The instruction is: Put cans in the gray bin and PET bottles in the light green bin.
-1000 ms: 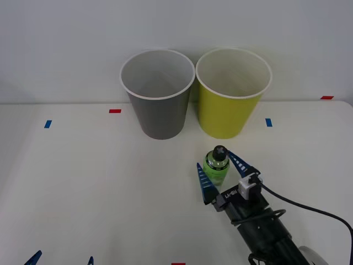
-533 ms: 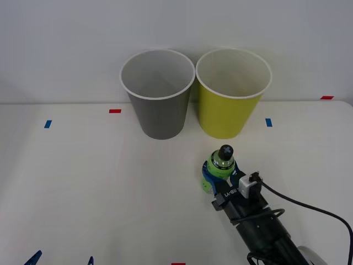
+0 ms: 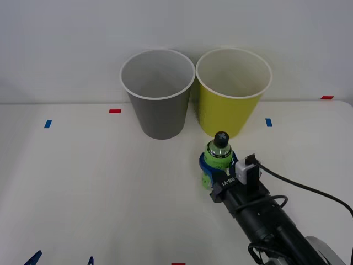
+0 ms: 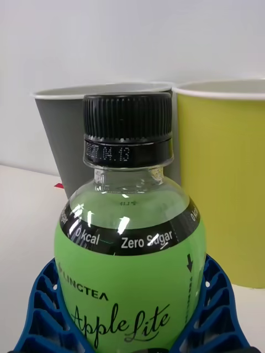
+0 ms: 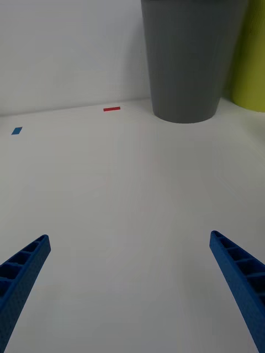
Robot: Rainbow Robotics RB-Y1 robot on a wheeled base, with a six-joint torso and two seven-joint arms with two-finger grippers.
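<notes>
Right gripper (image 3: 215, 167) clamped around upright green-label PET bottle (image 3: 218, 155), just in front of light green bin (image 3: 231, 113), gray bin (image 3: 159, 110) beside it, left gripper (image 5: 132, 287) spread wide, empty, low over white table (image 3: 88, 182)

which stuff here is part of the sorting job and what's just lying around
Part of the job:
- bottle, held in the right gripper
- light green bin
- gray bin

Just lying about:
- red and blue tape marks on the table
- left gripper, open and idle
</notes>
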